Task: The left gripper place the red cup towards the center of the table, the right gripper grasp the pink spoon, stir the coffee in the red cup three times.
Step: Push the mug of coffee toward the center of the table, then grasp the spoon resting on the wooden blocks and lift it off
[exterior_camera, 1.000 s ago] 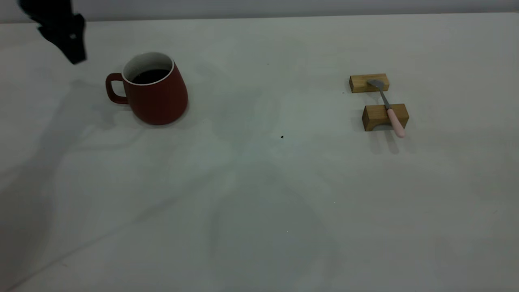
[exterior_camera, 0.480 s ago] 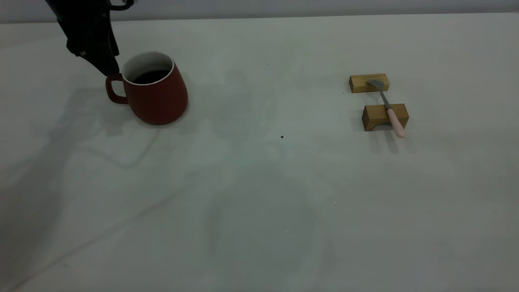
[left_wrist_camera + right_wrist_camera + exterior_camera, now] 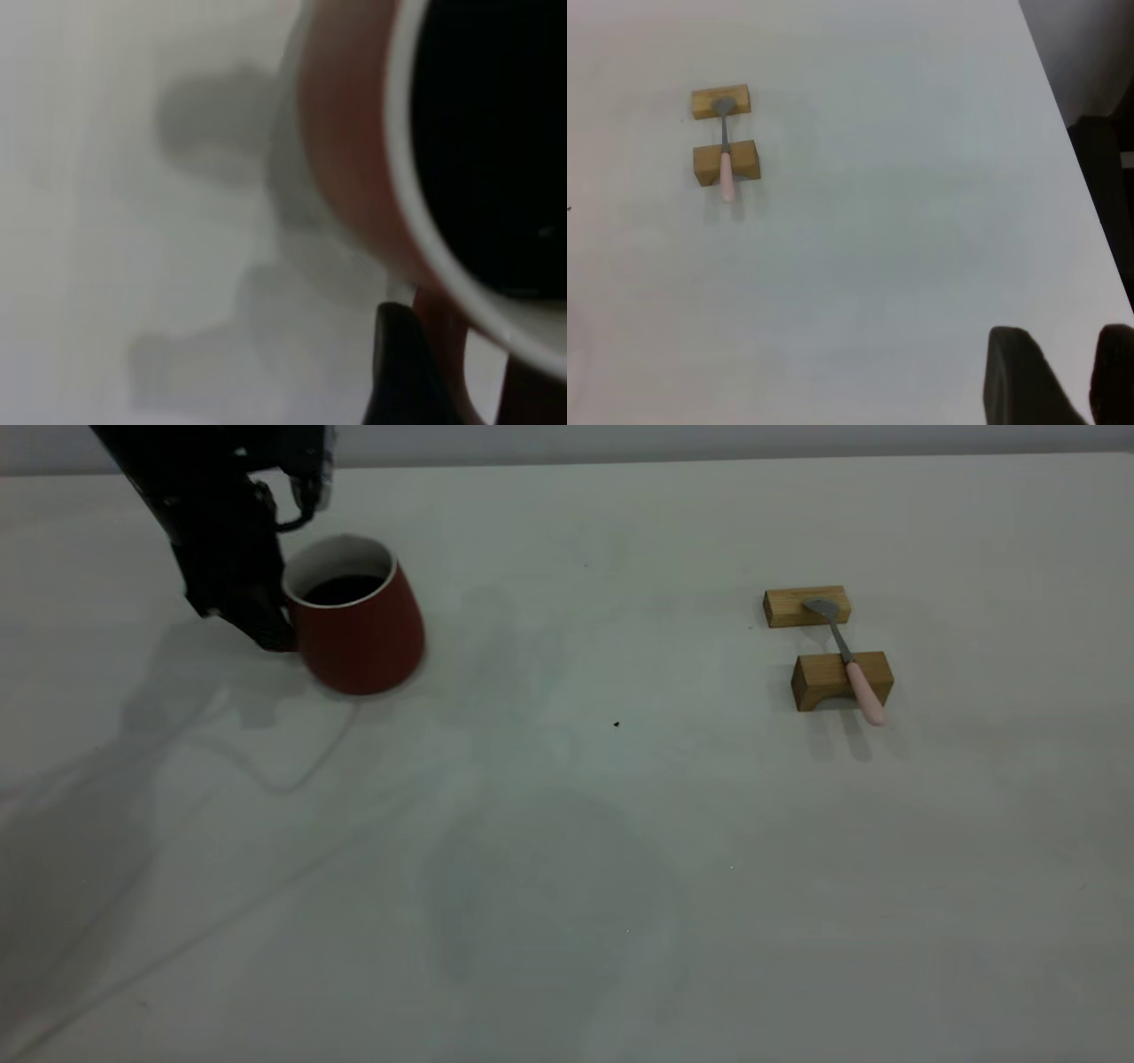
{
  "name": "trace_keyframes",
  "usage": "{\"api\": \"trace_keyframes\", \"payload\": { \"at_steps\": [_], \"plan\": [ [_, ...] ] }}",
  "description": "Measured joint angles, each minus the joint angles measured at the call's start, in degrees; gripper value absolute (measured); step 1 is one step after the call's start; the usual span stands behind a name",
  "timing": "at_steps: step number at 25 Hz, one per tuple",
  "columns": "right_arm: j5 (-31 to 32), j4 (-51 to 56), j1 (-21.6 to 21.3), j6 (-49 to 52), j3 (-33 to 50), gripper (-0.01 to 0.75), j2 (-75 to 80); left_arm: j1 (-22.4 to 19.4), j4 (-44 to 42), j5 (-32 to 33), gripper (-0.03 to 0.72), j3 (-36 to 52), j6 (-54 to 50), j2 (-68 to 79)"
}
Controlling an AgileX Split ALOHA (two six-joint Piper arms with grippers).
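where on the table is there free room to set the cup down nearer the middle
The broad stretch of table between the red cup and the two wooden blocks is bare apart from a tiny dark speck. It is crowded only around the pink spoon on the blocks, and where the left gripper meets the cup.

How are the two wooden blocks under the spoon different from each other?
The far wooden block lies low and flat, while the near wooden block stands taller and has a small arch cut in its underside. The far block holds the pink spoon's grey metal bowl; the near block holds the stem where the pink handle begins. Both are tan wood and sit on the table.
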State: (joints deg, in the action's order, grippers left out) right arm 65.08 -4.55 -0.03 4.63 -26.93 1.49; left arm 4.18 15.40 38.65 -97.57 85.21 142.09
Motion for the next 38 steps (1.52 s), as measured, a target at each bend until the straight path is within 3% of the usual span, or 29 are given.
{"api": "trace_keyframes", "payload": {
  "at_steps": [20, 26, 33, 38],
  "plan": [
    [0.0, 0.0, 0.0, 0.0, 0.0, 0.237, 0.0, 12.4, 15.5, -6.7, 0.500, 0.0, 4.7, 0.3],
    [0.0, 0.0, 0.0, 0.0, 0.0, 0.237, 0.0, 13.4, 17.4, -7.1, 0.488, 0.0, 5.4, 0.3],
    [0.0, 0.0, 0.0, 0.0, 0.0, 0.237, 0.0, 12.1, 12.6, -1.9, 0.482, 0.0, -0.9, -6.3],
    [0.0, 0.0, -0.1, 0.0, 0.0, 0.237, 0.0, 11.7, 4.5, 6.3, 0.482, 0.0, -17.0, -17.7]
  ]
}}
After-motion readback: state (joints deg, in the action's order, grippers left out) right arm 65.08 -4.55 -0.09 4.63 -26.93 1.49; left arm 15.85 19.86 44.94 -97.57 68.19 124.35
